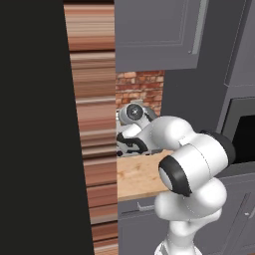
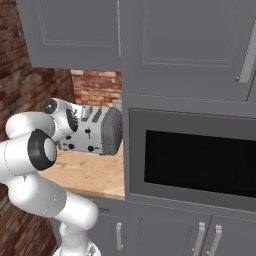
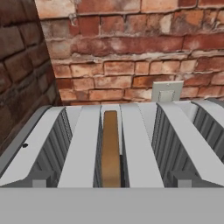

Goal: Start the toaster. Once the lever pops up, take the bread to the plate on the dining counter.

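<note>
Silver slots of the toaster (image 3: pixel 131 144) are seen right under the hand camera, and the bread (image 3: pixel 110 148) is found standing on edge in the second slot from the left — kept upright by the narrow slot walls, its brown top edge just proud of the opening. The hand (image 1: pixel 130 144) is held over the toaster with its jaws spread wide and nothing gripped; the bread sits just below and ahead of the hand, slightly left of centre in the hand view. From the right base view the toaster (image 2: pixel 95 131) is seen on the wooden tabletop (image 2: pixel 92 175), tucked against the brick wall (image 2: pixel 97 87) beside the black microwave (image 2: pixel 200 162), with its black knobs and levers facing forward. The hand is judged to be stationed above for the lift — yet whether the lever has been pressed cannot be told.
</note>
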Motion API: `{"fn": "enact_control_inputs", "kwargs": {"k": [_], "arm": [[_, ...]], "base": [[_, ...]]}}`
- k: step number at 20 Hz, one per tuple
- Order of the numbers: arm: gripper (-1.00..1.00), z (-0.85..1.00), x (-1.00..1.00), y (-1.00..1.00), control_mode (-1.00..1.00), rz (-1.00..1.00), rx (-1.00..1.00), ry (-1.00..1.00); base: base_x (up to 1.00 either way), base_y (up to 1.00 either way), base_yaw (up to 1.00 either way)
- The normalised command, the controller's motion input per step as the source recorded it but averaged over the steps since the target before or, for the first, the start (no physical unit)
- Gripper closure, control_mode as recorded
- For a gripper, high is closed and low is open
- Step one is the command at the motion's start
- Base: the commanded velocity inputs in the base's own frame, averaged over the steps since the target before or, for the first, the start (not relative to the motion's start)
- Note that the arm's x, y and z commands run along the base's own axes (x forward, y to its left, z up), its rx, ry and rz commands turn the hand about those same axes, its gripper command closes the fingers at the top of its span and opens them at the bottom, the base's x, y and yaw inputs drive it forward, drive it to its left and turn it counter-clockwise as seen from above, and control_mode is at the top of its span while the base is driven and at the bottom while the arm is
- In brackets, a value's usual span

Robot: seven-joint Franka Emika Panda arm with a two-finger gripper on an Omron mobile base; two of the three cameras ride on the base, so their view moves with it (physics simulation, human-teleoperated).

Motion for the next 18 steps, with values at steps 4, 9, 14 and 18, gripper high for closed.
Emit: {"fn": "enact_control_inputs", "kwargs": {"k": [4, 9, 14, 18], "arm": [[-1.0, 0.0, 0.0, 0.0, -1.0, 0.0, 0.0, 0.0], [-1.0, 0.0, 0.0, 0.0, -1.0, 0.0, 0.0, 0.0], [-1.0, 0.0, 0.0, 0.0, -1.0, 0.0, 0.0, 0.0], [-1.0, 0.0, 0.0, 0.0, -1.0, 0.0, 0.0, 0.0]], "base": [[0.0, 0.0, 0.0], [0.0, 0.0, 0.0], [0.0, 0.0, 0.0], [0.0, 0.0, 0.0]]}}
